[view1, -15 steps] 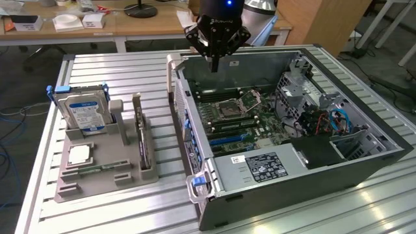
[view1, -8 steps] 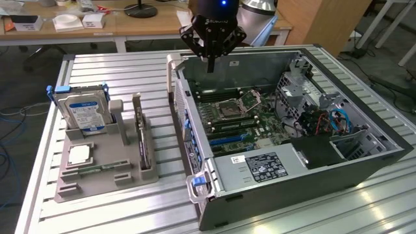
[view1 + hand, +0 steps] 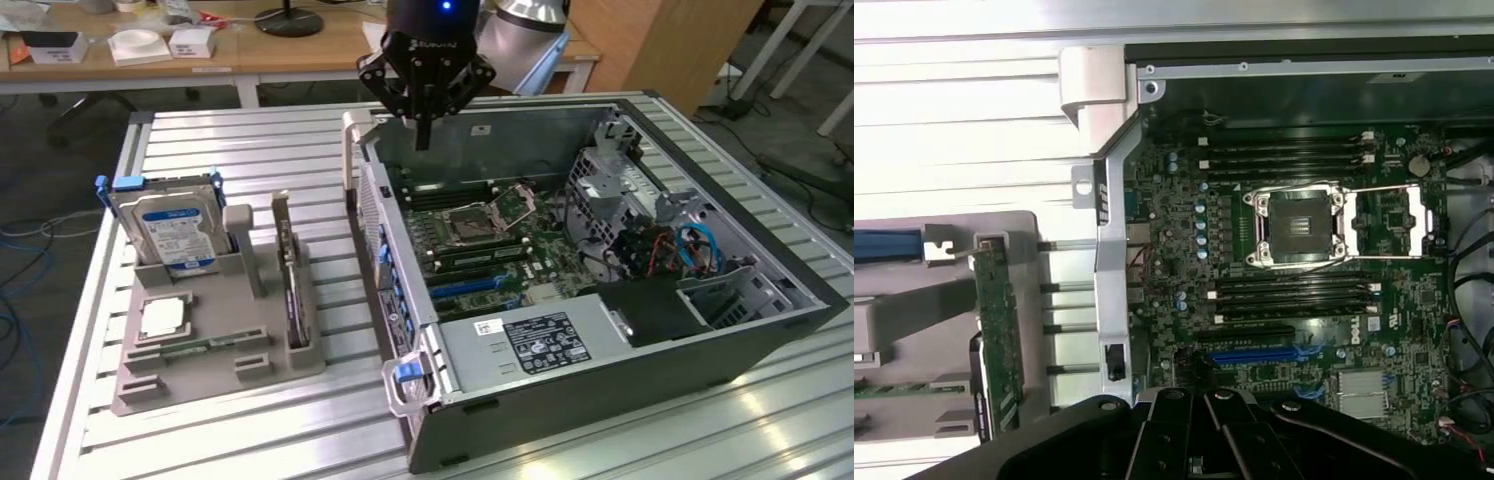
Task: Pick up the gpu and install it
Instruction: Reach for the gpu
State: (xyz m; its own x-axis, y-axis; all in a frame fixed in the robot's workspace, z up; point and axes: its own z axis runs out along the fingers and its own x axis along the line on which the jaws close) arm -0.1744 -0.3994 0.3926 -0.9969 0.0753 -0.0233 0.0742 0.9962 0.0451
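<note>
The pincer (image 3: 423, 138) hangs over the far rim of the open computer case (image 3: 747, 345), its two dark fingers pointing straight down and drawn together into one narrow tip with nothing between them. It touches none of the parts. The gpu (image 3: 287, 268) stands on its long edge in a slot of the grey parts holder (image 3: 214, 372), which rests on the slatted aluminium table (image 3: 240, 150) to the exterior view's left of the case. The pincer is well apart from the card. In the wrist view the card's green circuit board (image 3: 995, 340) shows edge-up in the same holder, just beside the case's outer wall. A hard drive with a blue label (image 3: 170, 232) stands upright in the holder, on the side of the gpu away from the case. In front of the drive a processor chip (image 3: 160, 318) lies flat, and a narrow green RAM stick (image 3: 200, 347) lies flat nearer the holder's front edge. Inside the case the motherboard (image 3: 527, 250) lies exposed, with the CPU socket (image 3: 503, 207) open and its metal frame raised. A blue expansion slot (image 3: 1274, 355) on the board is unoccupied, and no card is seated in the case. A power supply with a white-printed label (image 3: 534, 343) fills the near corner of the case.
</note>
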